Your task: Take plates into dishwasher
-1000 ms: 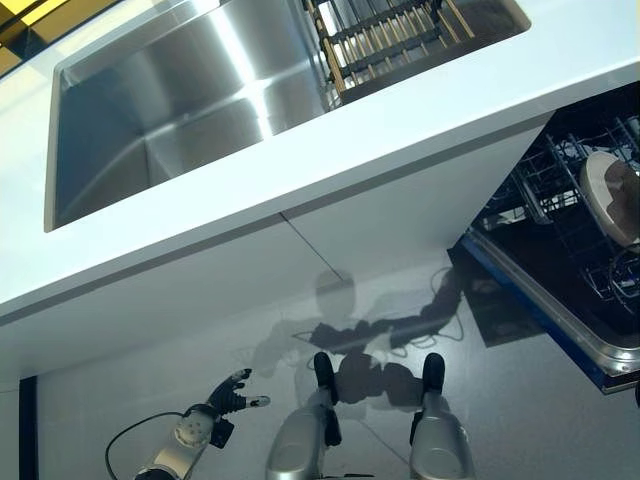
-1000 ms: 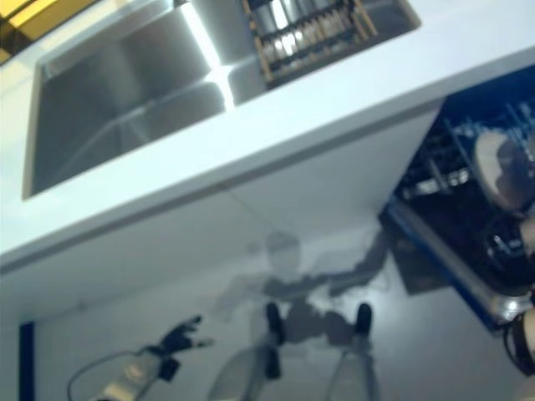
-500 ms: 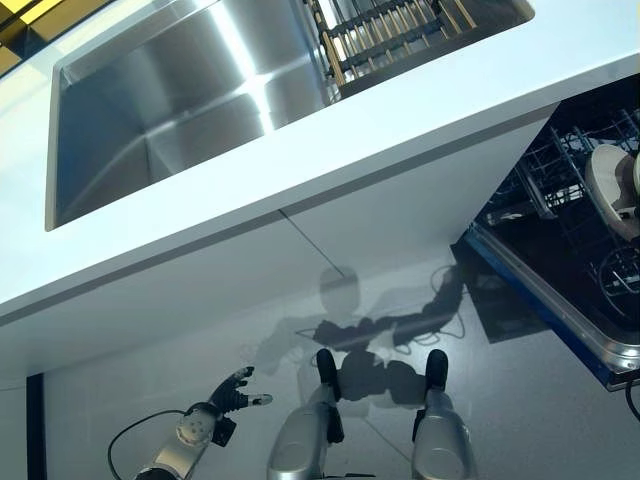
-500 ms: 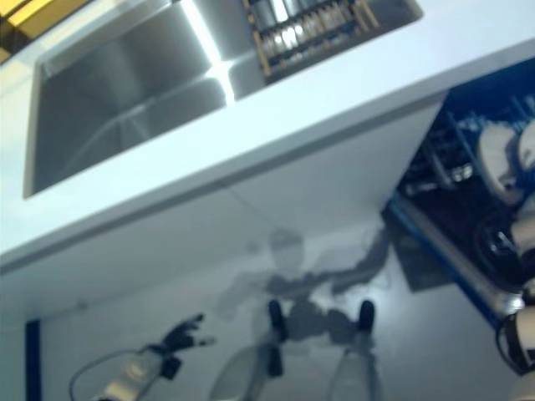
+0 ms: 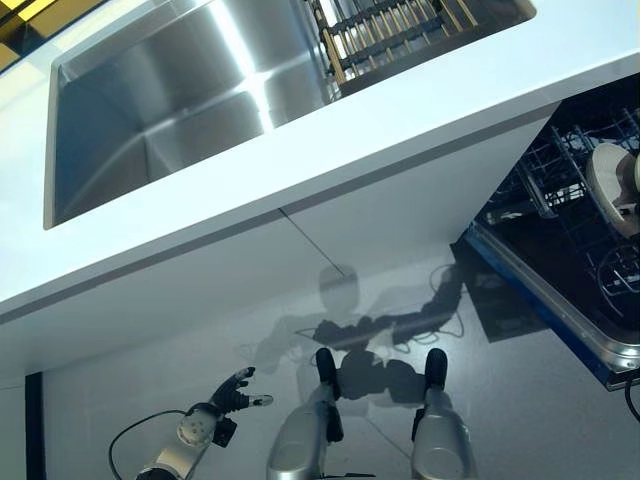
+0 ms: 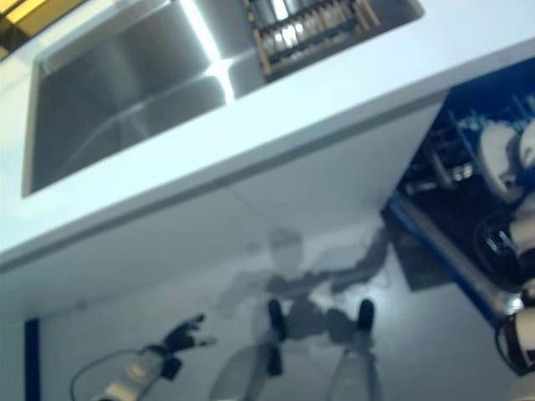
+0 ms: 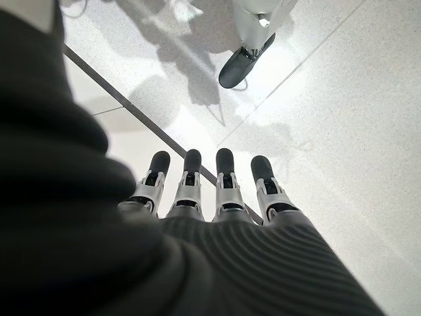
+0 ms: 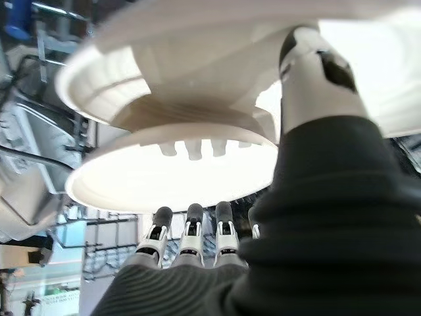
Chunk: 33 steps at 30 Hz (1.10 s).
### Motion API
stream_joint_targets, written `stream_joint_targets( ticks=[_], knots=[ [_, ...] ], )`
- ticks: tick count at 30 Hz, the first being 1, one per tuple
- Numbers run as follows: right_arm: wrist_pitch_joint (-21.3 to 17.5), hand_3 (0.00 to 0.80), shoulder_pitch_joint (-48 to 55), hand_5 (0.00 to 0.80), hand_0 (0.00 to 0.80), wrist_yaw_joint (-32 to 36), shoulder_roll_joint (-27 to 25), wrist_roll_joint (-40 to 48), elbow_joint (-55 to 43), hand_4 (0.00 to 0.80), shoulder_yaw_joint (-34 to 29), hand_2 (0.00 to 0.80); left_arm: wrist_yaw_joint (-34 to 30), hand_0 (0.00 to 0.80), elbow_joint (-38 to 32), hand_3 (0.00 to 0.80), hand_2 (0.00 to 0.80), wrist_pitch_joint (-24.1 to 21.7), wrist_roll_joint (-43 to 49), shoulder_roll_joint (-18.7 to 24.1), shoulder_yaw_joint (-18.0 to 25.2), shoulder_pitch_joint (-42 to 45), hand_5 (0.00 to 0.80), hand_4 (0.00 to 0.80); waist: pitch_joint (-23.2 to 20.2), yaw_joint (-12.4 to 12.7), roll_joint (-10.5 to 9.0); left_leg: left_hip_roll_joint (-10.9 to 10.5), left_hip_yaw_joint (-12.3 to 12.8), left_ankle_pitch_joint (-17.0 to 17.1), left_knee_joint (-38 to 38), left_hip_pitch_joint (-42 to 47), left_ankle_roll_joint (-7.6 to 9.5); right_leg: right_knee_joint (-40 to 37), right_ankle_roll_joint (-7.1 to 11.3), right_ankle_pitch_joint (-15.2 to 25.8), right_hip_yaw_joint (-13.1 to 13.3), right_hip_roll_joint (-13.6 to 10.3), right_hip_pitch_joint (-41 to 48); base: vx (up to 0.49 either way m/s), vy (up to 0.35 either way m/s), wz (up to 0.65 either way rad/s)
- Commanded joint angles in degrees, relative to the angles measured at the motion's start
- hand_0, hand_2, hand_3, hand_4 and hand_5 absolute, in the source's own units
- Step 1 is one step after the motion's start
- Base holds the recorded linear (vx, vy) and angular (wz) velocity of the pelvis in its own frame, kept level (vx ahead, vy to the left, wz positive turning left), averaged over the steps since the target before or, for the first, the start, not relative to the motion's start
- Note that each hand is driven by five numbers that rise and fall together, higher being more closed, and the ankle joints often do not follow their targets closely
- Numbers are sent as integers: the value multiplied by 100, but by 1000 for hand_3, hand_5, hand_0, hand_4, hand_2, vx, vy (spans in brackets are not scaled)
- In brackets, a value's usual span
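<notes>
1. White tabletop [image 5: 420, 110] runs slantwise across your head views, its front edge overhanging the pale floor [image 5: 150, 380] where you stand; the steel sink [image 5: 180, 90] is sunk into it, with a slatted rack [image 5: 390, 35] just beside the sink's far right corner.
2. You have open floor below the tabletop's edge, on your left side especially; on your right the room narrows, since the open dishwasher [image 5: 560, 300] juts out with its door's metal rim low and its dark wire basket [image 5: 560, 190] under the tabletop's right end.
3. One plate [image 5: 612, 185] already stands on edge in that basket, near the right border of the head views.
4. Your right hand [image 8: 316, 72] has just let go of one of the white plates [image 8: 171, 164] you are loading, two at least, stacked close together in the basket. In the right wrist view the thumb lies over the stack's near side and the fingers [image 8: 191, 227] reach under the lower rim, but the hand is open.
5. The stack's broad faces sit across the hand, and its rim extends out past the fingertips over the wires of the basket seen beyond it.
6. Your left hand [image 5: 235, 392] hangs low at your left side above the floor, fingers [image 7: 223, 178] straight and spread, holding nothing.
</notes>
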Motion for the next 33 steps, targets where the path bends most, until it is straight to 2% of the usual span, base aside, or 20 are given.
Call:
stream_joint_targets(
  ticks=[1,8,14,20,25,27,28,33],
  knots=[
    [-180,0,-54,0,0,-624,-281,68,-681,0,-214,0,78,0,-41,0,0,-59,-193,242,-185,-195,0,0,234,113,-495,-81,77,-350,-13,263,-163,1041,-213,-800,-202,-55,-465,0,0,0],
    [-422,0,426,0,0,-1390,-467,132,-1310,0,-869,0,116,0,-47,0,0,64,-234,243,-110,-181,0,0,104,2,-760,-23,202,-423,-13,413,-134,938,-159,-733,-138,8,-328,0,0,0],
    [-599,0,877,0,0,-1925,-509,400,-1610,0,-1387,0,152,0,16,0,0,77,-230,238,-55,-155,0,0,0,-39,-911,-24,247,-491,-10,542,-90,840,-115,-694,-74,17,-152,-3,11,0],
    [-740,0,1152,0,0,-2149,-420,1257,-1588,0,-1779,0,125,0,158,0,0,40,-188,198,1,-181,0,0,-141,-88,-1021,-43,306,-587,27,697,-67,761,-81,-662,-19,-13,8,-13,62,-2],
    [-1061,0,1704,0,0,-2285,17,2414,-1499,0,-2331,0,149,0,228,0,0,48,-129,123,3,-180,0,0,-281,-189,-1154,-60,416,-672,54,854,-31,633,-40,-589,79,-11,178,2,83,-9],
    [-1123,0,1787,0,0,-2270,75,2541,-1462,0,-2436,0,155,0,274,0,0,33,-121,109,-17,-195,0,0,-304,-196,-1179,-66,442,-688,46,886,-22,601,-32,-569,106,-3,204,9,98,-21],
    [-1383,0,1987,0,0,-2321,277,3031,-1261,0,-2637,0,178,0,360,0,0,17,-117,62,-34,-218,0,0,-370,-276,-1225,-61,516,-714,28,941,-6,551,1,-540,145,4,267,13,113,-17],
    [-1830,0,2904,0,0,-2380,859,3969,-1042,0,-3232,0,244,0,504,0,0,72,-113,16,-27,-225,0,0,-569,-424,-1422,-53,698,-774,-2,1075,35,351,115,-363,286,-5,423,36,102,-18]
  ],
)
